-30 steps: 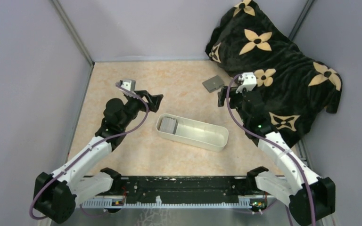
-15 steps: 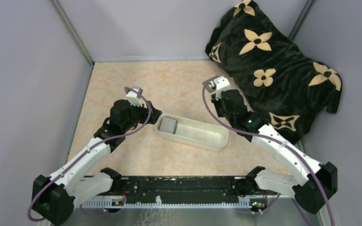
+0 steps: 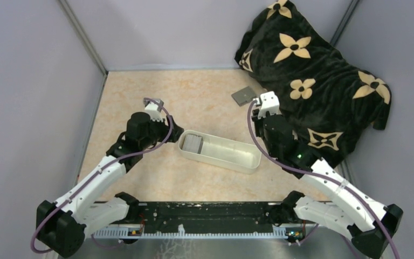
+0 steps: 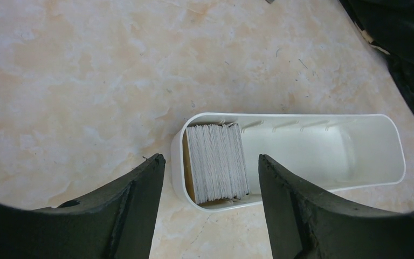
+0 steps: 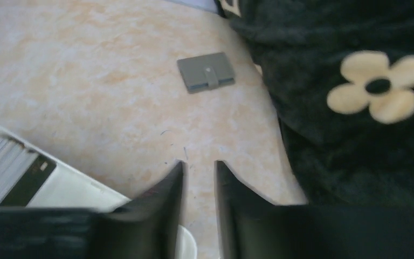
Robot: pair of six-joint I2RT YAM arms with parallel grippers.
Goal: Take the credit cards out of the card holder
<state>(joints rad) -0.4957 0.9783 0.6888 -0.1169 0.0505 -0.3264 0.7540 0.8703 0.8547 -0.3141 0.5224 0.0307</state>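
Note:
The card holder (image 3: 243, 96) is a small grey wallet, lying closed on the table near the black blanket; it also shows in the right wrist view (image 5: 206, 72). No credit cards show from it. My right gripper (image 3: 255, 112) hovers just near-right of it, empty, its fingers (image 5: 175, 178) only a narrow gap apart, above bare table (image 5: 199, 163). My left gripper (image 3: 174, 133) is open wide and empty, and its fingers frame the left end of the white tray (image 4: 210, 158).
A long white oblong tray (image 3: 237, 159) lies mid-table, with a stack of thin pale cards (image 4: 216, 161) on edge at its left end and a black card (image 5: 30, 180) against the stack. A black blanket with tan flowers (image 3: 323, 70) covers the back right. Grey walls stand close.
My right gripper swung left over the wallet, then drew back to the right and nearer. My left gripper moved down and nearer, to the tray's left end.

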